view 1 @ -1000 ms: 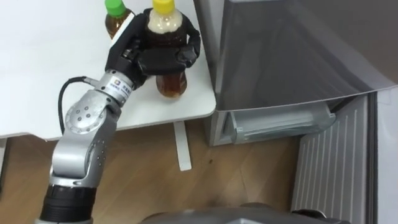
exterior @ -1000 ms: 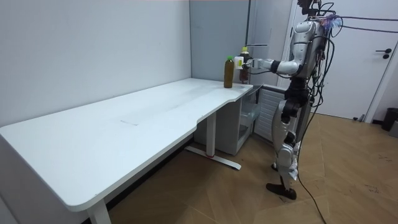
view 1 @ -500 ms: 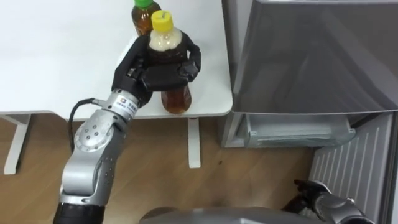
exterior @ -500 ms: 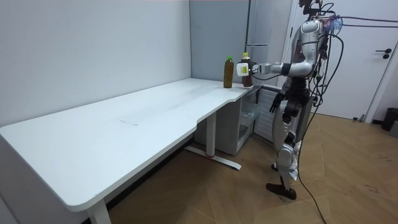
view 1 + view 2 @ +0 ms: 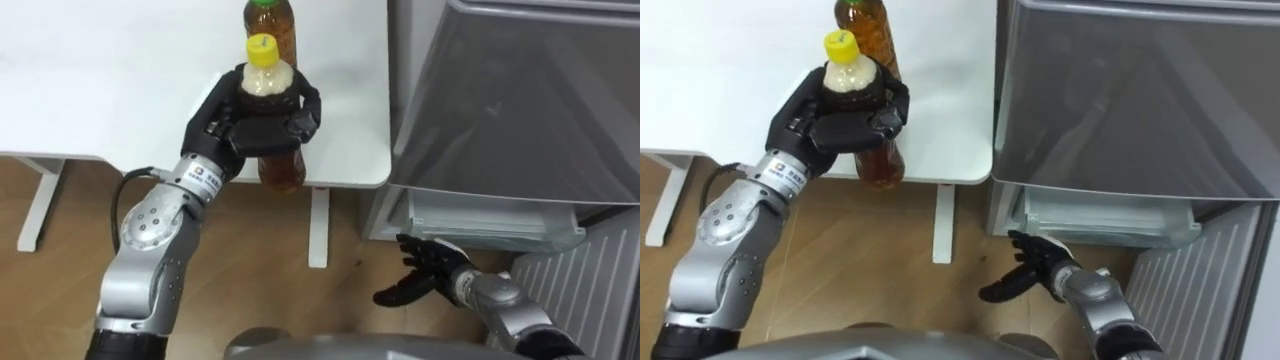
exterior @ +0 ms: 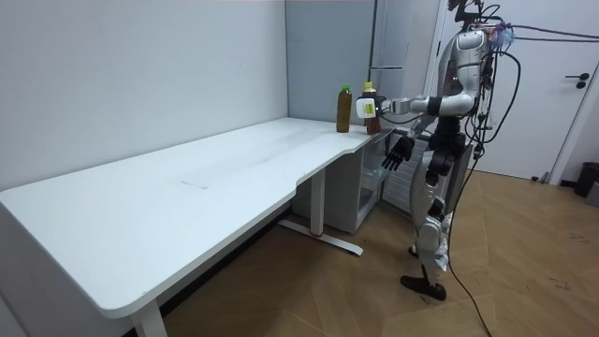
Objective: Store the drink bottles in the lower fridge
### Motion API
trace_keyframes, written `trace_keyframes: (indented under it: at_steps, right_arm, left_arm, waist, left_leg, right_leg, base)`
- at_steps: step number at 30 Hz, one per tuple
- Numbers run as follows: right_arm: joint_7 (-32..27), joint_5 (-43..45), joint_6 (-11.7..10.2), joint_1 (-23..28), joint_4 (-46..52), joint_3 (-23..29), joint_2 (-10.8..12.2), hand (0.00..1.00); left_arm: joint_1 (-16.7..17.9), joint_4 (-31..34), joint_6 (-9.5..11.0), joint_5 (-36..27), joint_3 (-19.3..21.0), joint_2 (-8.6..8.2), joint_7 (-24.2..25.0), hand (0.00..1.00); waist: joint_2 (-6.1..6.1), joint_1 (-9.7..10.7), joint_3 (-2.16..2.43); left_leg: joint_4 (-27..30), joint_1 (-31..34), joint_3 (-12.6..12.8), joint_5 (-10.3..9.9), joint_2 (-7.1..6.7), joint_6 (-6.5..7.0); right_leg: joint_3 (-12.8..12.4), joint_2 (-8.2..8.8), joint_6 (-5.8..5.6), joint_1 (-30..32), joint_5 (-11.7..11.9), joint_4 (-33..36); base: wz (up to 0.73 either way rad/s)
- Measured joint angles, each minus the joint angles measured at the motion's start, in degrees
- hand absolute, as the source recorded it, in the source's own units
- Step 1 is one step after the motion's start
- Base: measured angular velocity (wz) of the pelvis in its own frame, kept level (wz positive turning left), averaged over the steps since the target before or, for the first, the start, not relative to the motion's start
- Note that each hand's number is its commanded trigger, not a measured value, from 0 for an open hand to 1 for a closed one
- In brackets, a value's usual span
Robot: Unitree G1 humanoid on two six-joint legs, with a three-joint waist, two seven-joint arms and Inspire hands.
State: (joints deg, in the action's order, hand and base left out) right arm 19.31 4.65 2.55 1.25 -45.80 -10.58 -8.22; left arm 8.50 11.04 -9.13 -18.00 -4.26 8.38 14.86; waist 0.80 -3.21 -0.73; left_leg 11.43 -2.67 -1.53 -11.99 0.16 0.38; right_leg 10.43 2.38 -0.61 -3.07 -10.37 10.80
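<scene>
1. Yellow-capped bottle (image 5: 282,168) is held by the left hand (image 5: 240,125), the fingers curled round its upper part, at the table (image 5: 100,80) edge.
2. A second bottle (image 5: 270,18) is seen upright on the table, just behind the first.
3. The right hand (image 5: 425,272) is seen low before the fridge (image 5: 520,90), fingers spread wide, nothing held.
4. The robot is seen standing at the table corner, near the fridge.
</scene>
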Motion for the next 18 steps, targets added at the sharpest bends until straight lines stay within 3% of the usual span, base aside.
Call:
trace_keyframes:
  at_steps: [6, 18]
  right_arm:
    - [4.49, -0.45, -0.02, 0.59, 7.56, -0.17, 0.87, 0.0]
    - [16.1, -7.73, 0.1, 2.02, 18.05, -3.37, -0.36, 0.0]
  left_arm:
    - [0.11, -0.63, 0.06, -0.78, -1.24, 0.05, 2.16, 1.0]
    - [0.11, -3.34, 2.65, -3.85, -2.68, 0.12, 2.21, 1.0]
  waist:
    - [0.01, 0.48, 0.01]
    - [0.33, -0.29, 0.06]
  left_leg:
    - [0.11, -0.12, -0.2, 0.0, -0.07, 0.0]
    - [0.46, -0.04, -0.09, 0.0, -0.08, 0.0]
  right_leg:
    - [0.52, 0.16, 0.0, -0.31, 0.0, 0.08]
    - [0.83, 0.23, -0.01, -0.54, 0.0, 0.25]
  base:
    - [0.03]
    - [0.01]
